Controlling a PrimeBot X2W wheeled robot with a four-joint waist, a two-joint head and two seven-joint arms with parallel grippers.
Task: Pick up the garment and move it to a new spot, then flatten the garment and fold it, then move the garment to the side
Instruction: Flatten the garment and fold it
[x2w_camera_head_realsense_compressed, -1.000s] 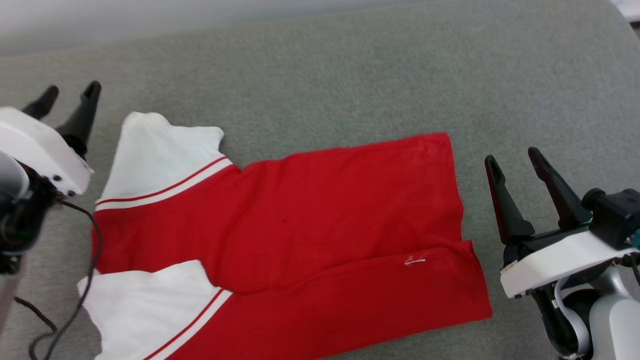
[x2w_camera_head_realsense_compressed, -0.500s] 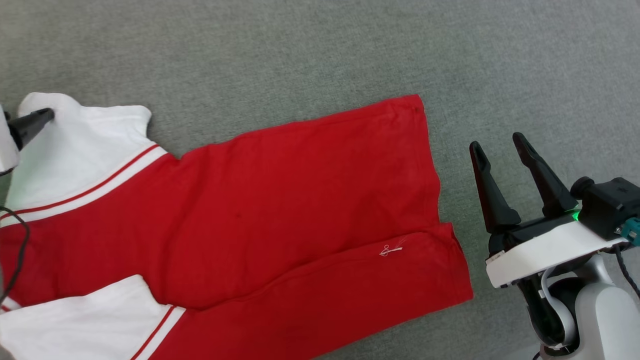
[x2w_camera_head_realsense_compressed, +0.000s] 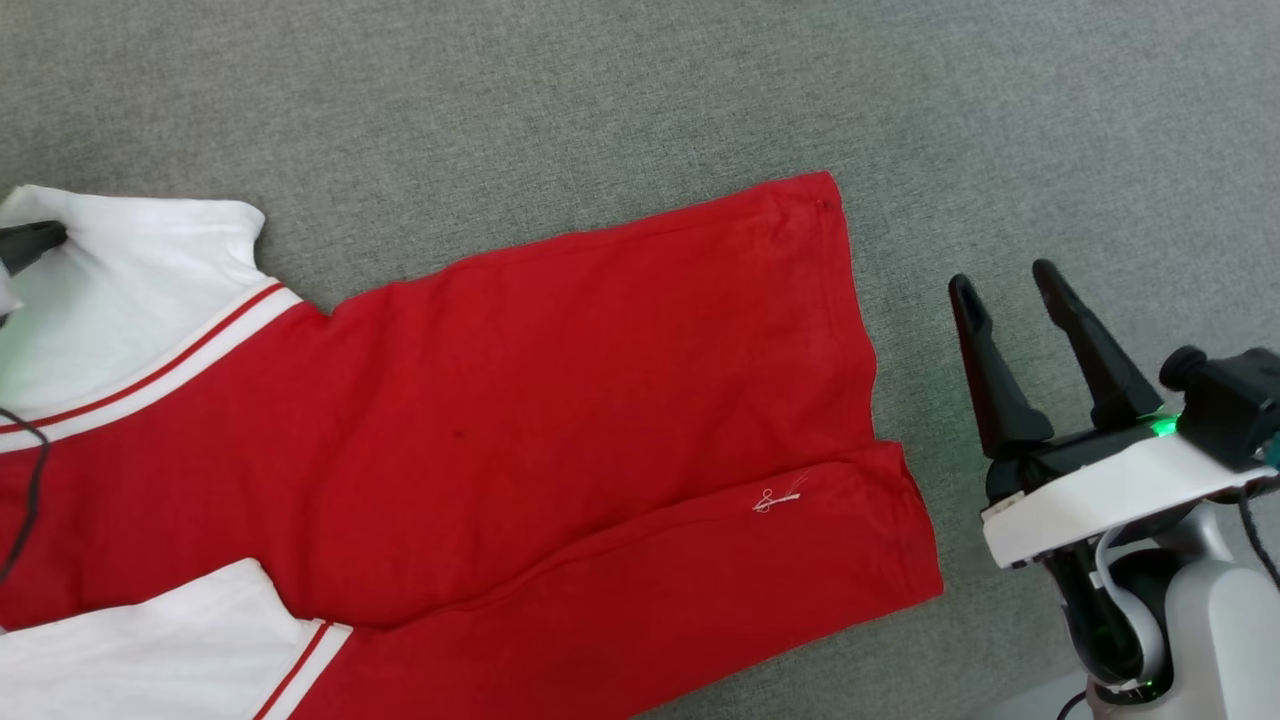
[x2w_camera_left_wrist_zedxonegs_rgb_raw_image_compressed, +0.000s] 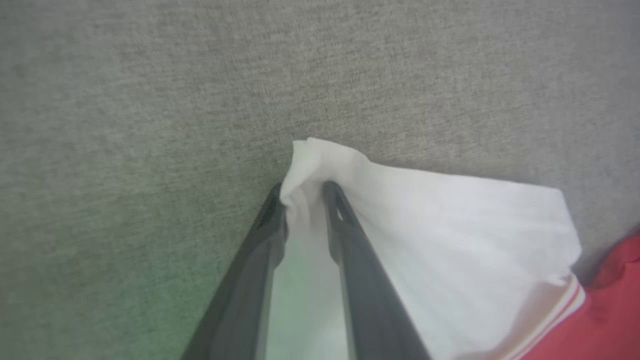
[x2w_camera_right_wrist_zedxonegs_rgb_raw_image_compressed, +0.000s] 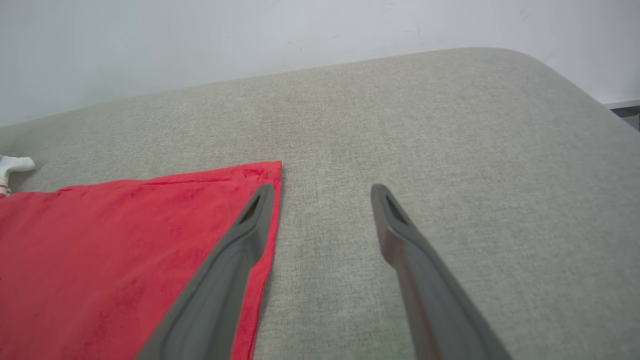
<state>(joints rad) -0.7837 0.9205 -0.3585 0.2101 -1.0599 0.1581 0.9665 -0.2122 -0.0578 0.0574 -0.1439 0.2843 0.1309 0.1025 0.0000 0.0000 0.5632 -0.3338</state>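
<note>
The garment (x2w_camera_head_realsense_compressed: 560, 400) lies flat on the grey cushion, a red shirt with white sleeve ends and red-and-white trim. In the left wrist view my left gripper (x2w_camera_left_wrist_zedxonegs_rgb_raw_image_compressed: 304, 192) pinches the far corner of the upper white sleeve (x2w_camera_left_wrist_zedxonegs_rgb_raw_image_compressed: 450, 225), with cloth bunched between its two fingers. One of its dark fingers (x2w_camera_head_realsense_compressed: 30, 243) shows at the head view's left edge, on that sleeve. My right gripper (x2w_camera_head_realsense_compressed: 1003, 277) stands open just right of the shirt's hem, holding nothing. In the right wrist view the right gripper (x2w_camera_right_wrist_zedxonegs_rgb_raw_image_compressed: 323, 189) has its left finger over the red hem edge (x2w_camera_right_wrist_zedxonegs_rgb_raw_image_compressed: 125, 240).
The grey cushioned surface (x2w_camera_head_realsense_compressed: 600, 100) spreads beyond the shirt on all sides. A pale wall (x2w_camera_right_wrist_zedxonegs_rgb_raw_image_compressed: 300, 30) rises behind it, and its rounded corner (x2w_camera_right_wrist_zedxonegs_rgb_raw_image_compressed: 575, 85) falls away at the far right. A black cable (x2w_camera_head_realsense_compressed: 25, 480) hangs over the shirt's left part.
The head camera has shifted. My left gripper has come from beside the upper sleeve onto its corner and its fingers have drawn together on the cloth. The right gripper stays open.
</note>
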